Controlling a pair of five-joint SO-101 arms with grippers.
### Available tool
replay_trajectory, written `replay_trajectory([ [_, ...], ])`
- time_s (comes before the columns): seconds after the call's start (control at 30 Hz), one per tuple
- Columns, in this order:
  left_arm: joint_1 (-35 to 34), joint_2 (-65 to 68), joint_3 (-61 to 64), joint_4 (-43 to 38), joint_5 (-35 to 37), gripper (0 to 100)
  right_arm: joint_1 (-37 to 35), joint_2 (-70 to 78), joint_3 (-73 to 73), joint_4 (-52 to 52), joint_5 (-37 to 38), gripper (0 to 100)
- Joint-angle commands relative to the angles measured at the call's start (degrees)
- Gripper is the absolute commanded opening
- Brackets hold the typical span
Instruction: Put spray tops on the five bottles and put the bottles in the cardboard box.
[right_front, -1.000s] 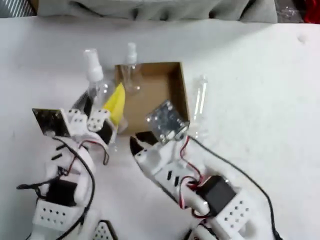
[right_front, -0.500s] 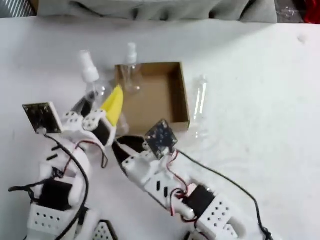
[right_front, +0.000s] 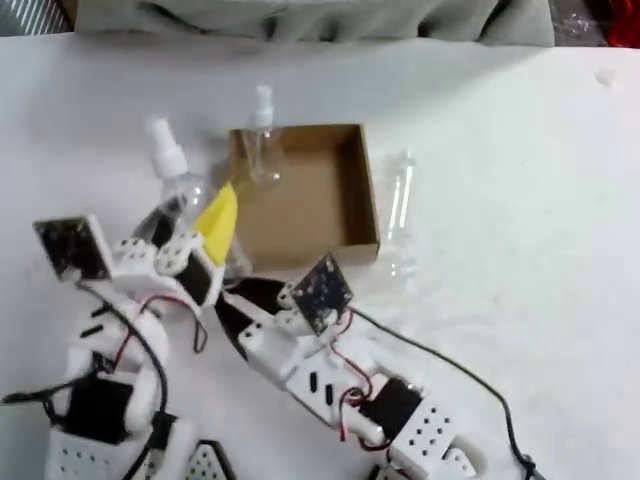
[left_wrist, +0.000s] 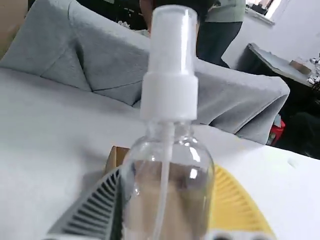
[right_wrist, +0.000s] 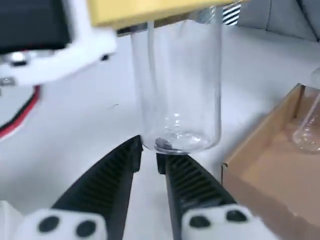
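High view: left hand (right_front: 195, 212) clenches a capped bottle (right_front: 178, 188) just beside the cardboard box (right_front: 355, 190), while the right hand (right_wrist: 149, 157), narrowly parted and empty, sits at its base. Boxing appears next, calling for a lift over the wall, clear of the standing bottle (right_front: 262, 150) inside.
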Motion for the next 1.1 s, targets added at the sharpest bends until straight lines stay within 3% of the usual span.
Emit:
replay_trajectory([
  [0.0, 3.1, -4.4, -2.0, 4.9, 0.4, 2, 1.4, -0.7, -1.6, -2.6, -0.6, 1.5],
  [0.5, 4.2, -4.5, 0.2, 5.3, -3.5, 2, 5.1, -0.9, -1.2, -0.6, -0.2, 1.5],
  [0.63, 3.7, -4.4, 4.9, -1.6, -3.7, 2, 5.1, -1.3, -1.4, 5.8, 0.3, 1.5],
  [0.7, 3.4, -4.4, 8.4, -7.0, -3.7, 2, 5.8, -1.3, -1.4, 8.7, 4.7, 1.5],
  [0.83, 1.5, -4.4, 11.3, -14.1, -4.7, 2, 11.7, -1.3, -1.5, 11.0, 12.7, 1.5],
  [1.07, 1.3, 5.6, 10.5, -20.8, -6.9, 2, 27.4, -0.7, -5.9, 11.0, 10.9, 1.5],
])
